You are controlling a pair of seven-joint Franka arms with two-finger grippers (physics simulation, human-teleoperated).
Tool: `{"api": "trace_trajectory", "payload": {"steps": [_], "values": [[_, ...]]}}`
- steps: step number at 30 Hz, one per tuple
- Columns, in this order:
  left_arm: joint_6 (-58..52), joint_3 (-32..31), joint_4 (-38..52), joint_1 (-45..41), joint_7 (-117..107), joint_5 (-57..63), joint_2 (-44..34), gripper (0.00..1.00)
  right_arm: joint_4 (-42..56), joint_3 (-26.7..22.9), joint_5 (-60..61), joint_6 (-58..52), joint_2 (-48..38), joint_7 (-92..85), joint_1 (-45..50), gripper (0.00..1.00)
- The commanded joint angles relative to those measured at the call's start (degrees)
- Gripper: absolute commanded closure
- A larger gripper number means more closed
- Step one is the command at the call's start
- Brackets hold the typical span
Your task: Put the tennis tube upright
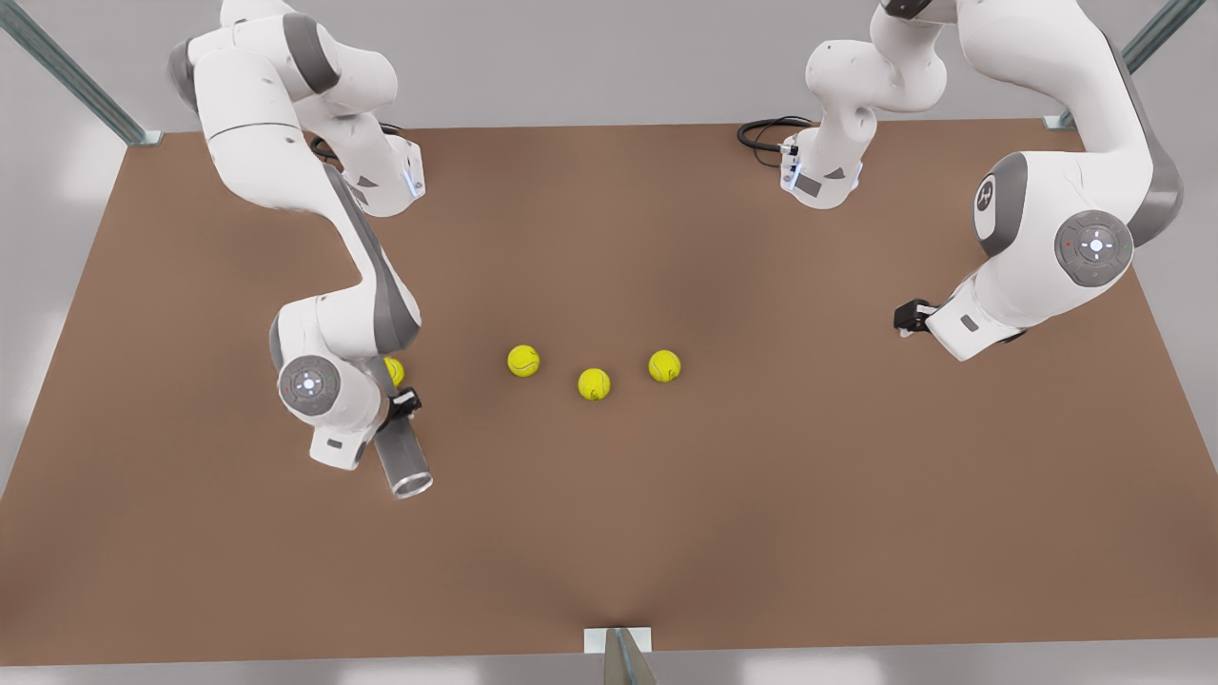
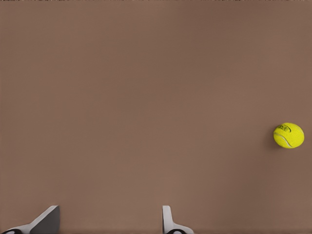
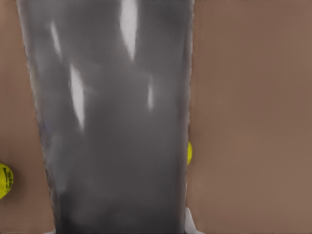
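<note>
The tennis tube (image 1: 402,459) is a grey metallic cylinder near the front view's left, with its open light-rimmed end (image 1: 412,483) pointing toward the table's front edge. Its other end is hidden under the arm. My right gripper (image 1: 400,404) is shut on the tube, whose shiny grey wall (image 3: 117,122) runs close across the right wrist view. My left gripper (image 1: 912,316) hangs over bare table at the front view's right and waits there. Its fingers (image 2: 46,222) stand open with nothing between them.
Three yellow tennis balls (image 1: 523,361) (image 1: 594,383) (image 1: 664,365) lie mid-table, and another (image 1: 393,371) peeks out beside the right arm. One ball (image 2: 288,135) lies off to the side of the left gripper. The brown table (image 1: 761,523) has wide bare room in front.
</note>
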Motion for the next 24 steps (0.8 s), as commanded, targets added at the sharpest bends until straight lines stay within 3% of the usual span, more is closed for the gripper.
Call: {"api": "trace_trajectory", "payload": {"steps": [1,13,24], "values": [[0.0,0.0,0.0,0.0,0.0,-0.01,0.0,0.0,0.0,0.0,-0.15,-0.88,0.09,-0.38,1.16,0.23],[0.0,0.0,0.0,0.0,0.0,-0.01,0.0,0.0,5.45,0.0,-2.61,0.34,5.27,-0.56,17.87,0.24],[0.09,0.0,0.0,0.0,0.0,-0.01,0.0,0.0,10.28,-0.09,-8.15,11.41,10.55,-31.58,20.51,0.23]]}}
